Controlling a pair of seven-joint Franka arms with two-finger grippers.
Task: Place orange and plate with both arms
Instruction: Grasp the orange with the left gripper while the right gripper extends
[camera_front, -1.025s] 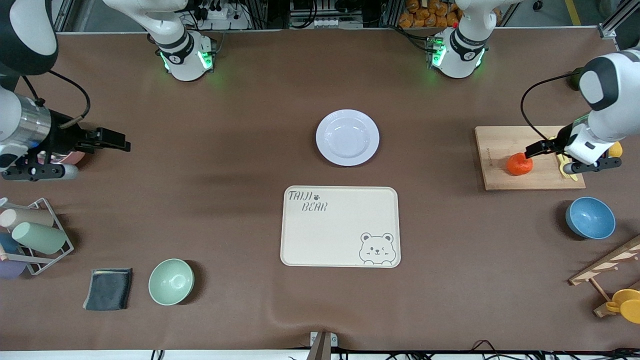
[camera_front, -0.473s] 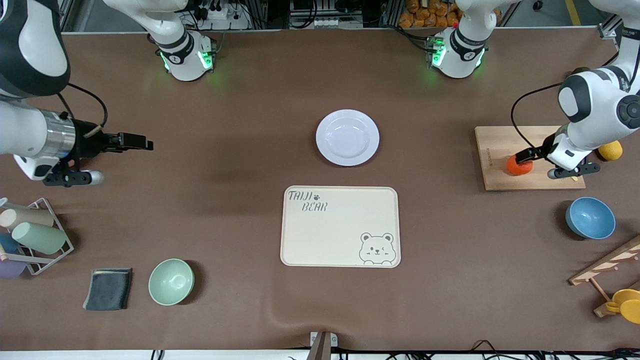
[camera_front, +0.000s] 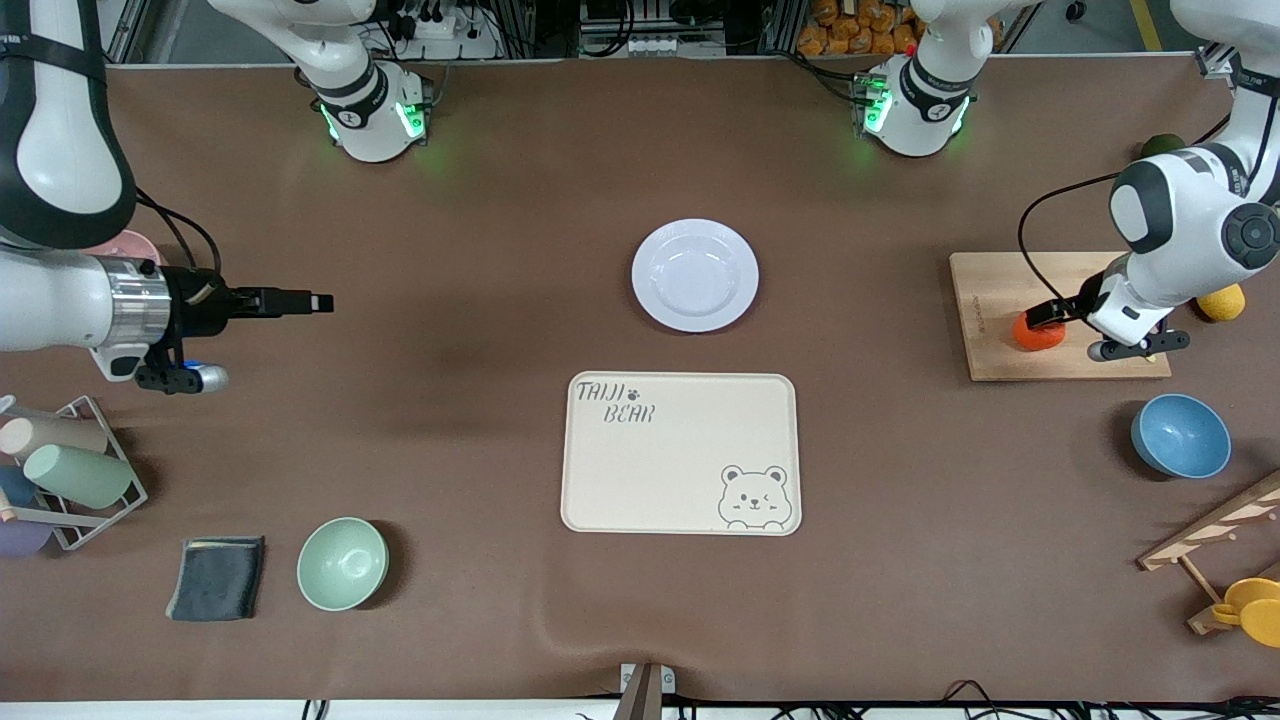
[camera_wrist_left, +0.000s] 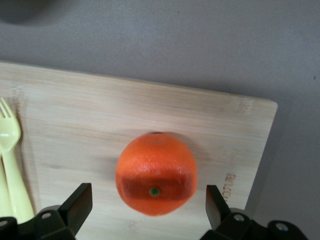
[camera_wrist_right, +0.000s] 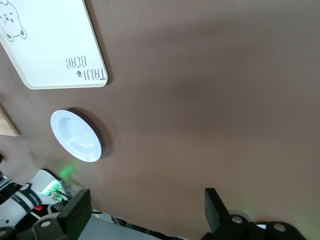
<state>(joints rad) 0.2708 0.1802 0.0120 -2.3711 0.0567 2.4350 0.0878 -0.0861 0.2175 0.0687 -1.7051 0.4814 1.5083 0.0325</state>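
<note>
1. Left gripper (camera_front: 1040, 318): positioned directly over the orange (camera_front: 1037, 331), jaws spread wide. In the left wrist view the 2 fingertips (camera_wrist_left: 75, 207) stand on either side of the orange (camera_wrist_left: 156, 173) with a clear gap at each side; nothing is gripped.

2. Orange: rests on the wooden cutting board (camera_front: 1000, 290), at the board's edge toward the table centre. On a clock face laid over the front view and centred on the plate (camera_front: 695, 275), the orange lies at 3 o'clock, well apart from the plate. A pale yellow fork (camera_wrist_left: 10, 170) lies on the same board, beside the orange and not touching it.

3. Right gripper (camera_front: 300, 301): held in the air over bare table at the right arm's end, pointing toward the table centre. Its fingers stand wide apart and hold nothing. From the plate it sits at 9 o'clock, well apart. The right wrist view shows the plate (camera_wrist_right: 76, 135) and the tray (camera_wrist_right: 50, 45) far ahead of it.

4. Plate: lies flat on the brown table surface, empty, midway between the 2 arm bases and nearer to the front camera than both.

5. Cream bear tray (camera_front: 681, 453): lies at 6 o'clock from the plate, near it but not touching, with nothing on it.

6. Blue bowl (camera_front: 1181, 436): at 5 o'clock from the cutting board, off the board.
</note>
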